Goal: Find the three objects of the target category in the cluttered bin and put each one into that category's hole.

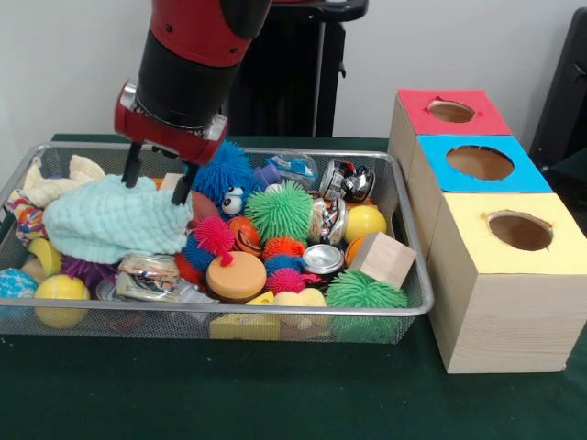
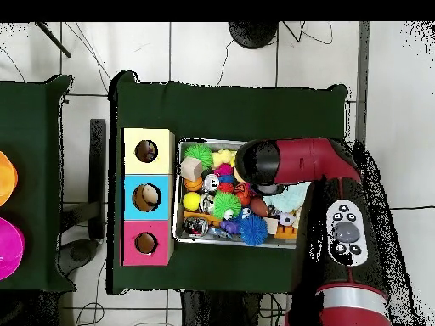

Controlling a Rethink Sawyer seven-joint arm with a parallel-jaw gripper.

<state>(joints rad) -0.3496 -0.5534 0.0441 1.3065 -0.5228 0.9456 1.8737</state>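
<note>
While hidden under the arm [image 2: 297,170] overhead, claw [image 1: 158,181] open, empty, over pale green cloth [image 1: 115,220].

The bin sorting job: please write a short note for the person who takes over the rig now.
Gripper: open, empty, fingers down over the light blue cloth at one end of the wire bin.
Bin is full of mixed toys, balls and cans.
The red box, blue box and yellow box stand in a row beside the bin; something shows inside each hole from overhead, but I cannot identify it.
Left: find and drop the target objects.
</note>
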